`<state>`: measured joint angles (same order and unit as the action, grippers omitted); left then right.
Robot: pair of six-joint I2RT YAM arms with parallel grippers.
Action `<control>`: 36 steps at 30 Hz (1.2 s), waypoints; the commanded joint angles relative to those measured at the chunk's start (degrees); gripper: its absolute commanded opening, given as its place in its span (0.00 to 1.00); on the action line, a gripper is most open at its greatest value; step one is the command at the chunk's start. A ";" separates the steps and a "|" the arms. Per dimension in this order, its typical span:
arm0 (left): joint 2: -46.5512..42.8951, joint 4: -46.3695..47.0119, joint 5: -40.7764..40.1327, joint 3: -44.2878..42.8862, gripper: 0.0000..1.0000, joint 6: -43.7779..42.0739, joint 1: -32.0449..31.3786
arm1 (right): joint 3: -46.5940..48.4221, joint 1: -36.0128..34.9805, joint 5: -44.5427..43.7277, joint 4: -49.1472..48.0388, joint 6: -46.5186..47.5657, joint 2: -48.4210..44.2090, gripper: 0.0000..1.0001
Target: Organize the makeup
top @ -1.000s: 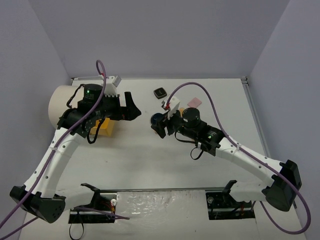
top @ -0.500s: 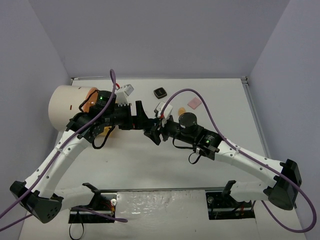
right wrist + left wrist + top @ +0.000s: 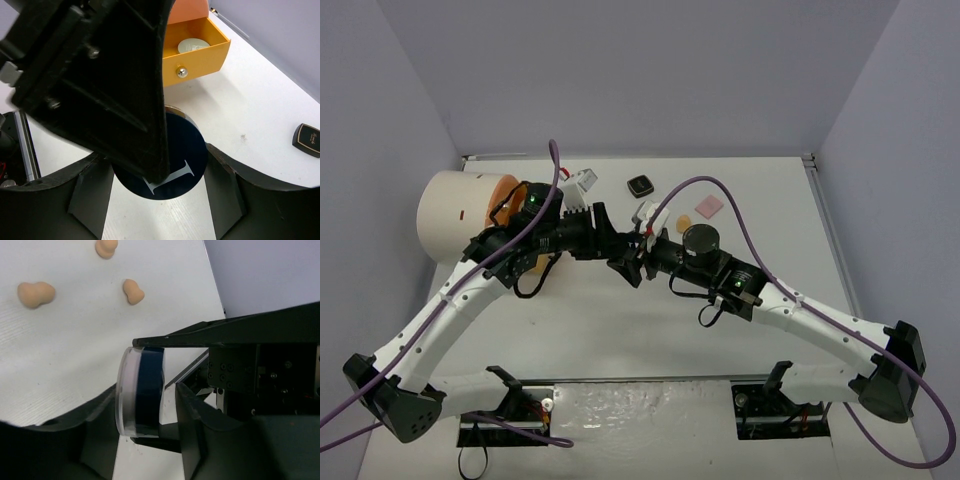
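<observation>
While the dark round compact is clamped across its rim by the right gripper, whose two fingers are pressed to opposite edges of the disc, the left gripper is set around the same compact from the opposite side, with one finger placed along each flat face. On the clear-lidded face contact appears to be made. On the dark face a thin strip of table is seen between finger and compact, so these jaws are partly closed and no full hold is shown. The compact is thus found directly between both sets of fingertips. Beyond the right gripper's fingertips an orange drawer is seen pulled open, with a pale disc lying inside it, and a band of bare table is left between the drawer front and the compact. Off to that gripper's right, well apart, the black square compact is seen lying flat. Beyond the left gripper's fingertips three peach sponges are scattered on open surface, near the edge where the table meets the wall. Behind the left gripper's wrist the cream cylinder is stood close, whereas broad bare surface is left under both forearms.
</observation>
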<state>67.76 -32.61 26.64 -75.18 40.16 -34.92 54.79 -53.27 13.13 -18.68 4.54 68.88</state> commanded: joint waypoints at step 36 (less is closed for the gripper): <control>16.42 -14.53 -42.89 -15.91 0.05 -24.60 18.32 | -15.64 9.21 -13.75 -0.91 -1.28 -19.30 1.00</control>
<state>84.12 -49.08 -13.97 -87.87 18.62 -18.61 39.68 -45.09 0.31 -17.05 3.98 52.16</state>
